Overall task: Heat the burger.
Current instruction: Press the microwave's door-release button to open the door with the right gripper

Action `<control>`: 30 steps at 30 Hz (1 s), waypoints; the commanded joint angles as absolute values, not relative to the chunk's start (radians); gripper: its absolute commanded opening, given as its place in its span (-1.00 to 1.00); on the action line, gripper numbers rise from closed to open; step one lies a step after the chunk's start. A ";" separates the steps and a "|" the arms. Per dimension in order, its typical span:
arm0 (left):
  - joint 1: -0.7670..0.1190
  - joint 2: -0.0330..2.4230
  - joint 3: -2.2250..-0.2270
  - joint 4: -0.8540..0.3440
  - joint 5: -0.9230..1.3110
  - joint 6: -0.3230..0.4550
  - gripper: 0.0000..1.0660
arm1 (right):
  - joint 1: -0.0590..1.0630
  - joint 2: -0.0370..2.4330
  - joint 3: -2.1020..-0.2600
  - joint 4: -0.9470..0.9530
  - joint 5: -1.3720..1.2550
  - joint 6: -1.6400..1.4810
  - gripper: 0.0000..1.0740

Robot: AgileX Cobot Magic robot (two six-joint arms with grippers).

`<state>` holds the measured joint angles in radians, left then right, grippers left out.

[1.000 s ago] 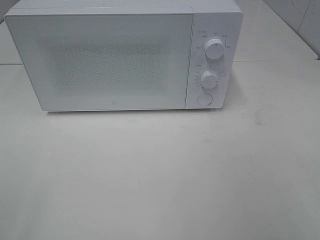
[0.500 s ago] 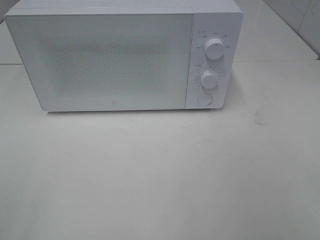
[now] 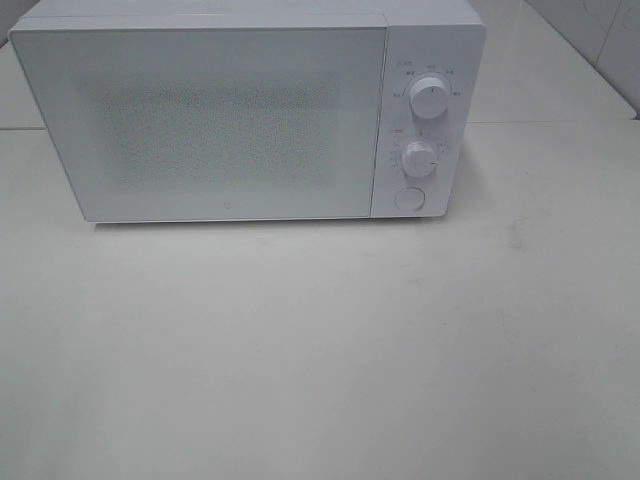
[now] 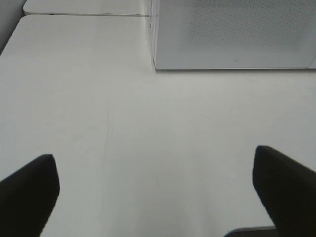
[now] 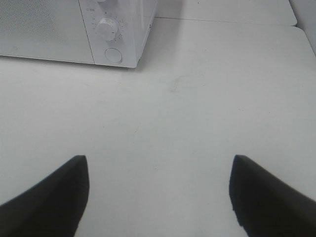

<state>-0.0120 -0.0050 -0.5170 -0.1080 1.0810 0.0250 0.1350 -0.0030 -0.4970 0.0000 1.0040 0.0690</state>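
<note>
Fingers [image 4: 27,195] wide on left gripper [image 4: 153,155] and right gripper [image 5: 159,158], nothing held. Microwave [image 3: 230,120] shut, burger nowhere visible, so progress unclear.

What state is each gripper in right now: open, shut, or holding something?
Left gripper: open, holding nothing.
Right gripper: open, holding nothing.

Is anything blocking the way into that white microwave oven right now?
Yes: the white microwave oven has its mesh-patterned door shut, which closes off the inside. No burger shows in any view.
</note>
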 commanded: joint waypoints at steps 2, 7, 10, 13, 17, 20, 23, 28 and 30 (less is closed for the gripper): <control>-0.010 -0.019 -0.516 -0.109 1.070 0.024 0.88 | 0.128 -0.030 -0.497 -0.005 0.997 0.062 0.41; -0.010 -0.019 -0.516 -0.109 1.070 0.024 0.88 | 0.128 0.005 -0.498 -0.005 0.996 0.060 0.41; -0.010 -0.019 -0.516 -0.109 1.070 0.024 0.88 | 0.128 0.079 -0.531 0.000 0.963 0.061 0.41; -0.010 -0.019 -0.516 -0.109 1.070 0.024 0.88 | 0.128 0.137 -0.544 -0.006 0.886 0.060 0.41; -0.010 -0.019 -0.516 -0.109 1.070 0.024 0.88 | 0.128 0.222 -0.544 -0.005 0.788 0.060 0.41; -0.010 -0.019 -0.516 -0.109 1.070 0.024 0.88 | 0.128 0.316 -0.539 -0.005 0.698 0.060 0.41; -0.010 -0.019 -0.516 -0.109 1.070 0.024 0.88 | 0.128 0.389 -0.539 -0.005 0.624 0.060 0.41; -0.010 -0.019 -0.516 -0.109 1.070 0.024 0.88 | 0.128 0.493 -0.539 -0.005 0.532 0.060 0.41; -0.010 -0.019 -0.516 -0.109 1.070 0.024 0.88 | 0.128 0.538 -0.539 -0.005 0.490 0.060 0.41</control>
<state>-0.0120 -0.0050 -0.5170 -0.1080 1.0810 0.0250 0.1350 0.5320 -0.5370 0.0000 0.5180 0.0690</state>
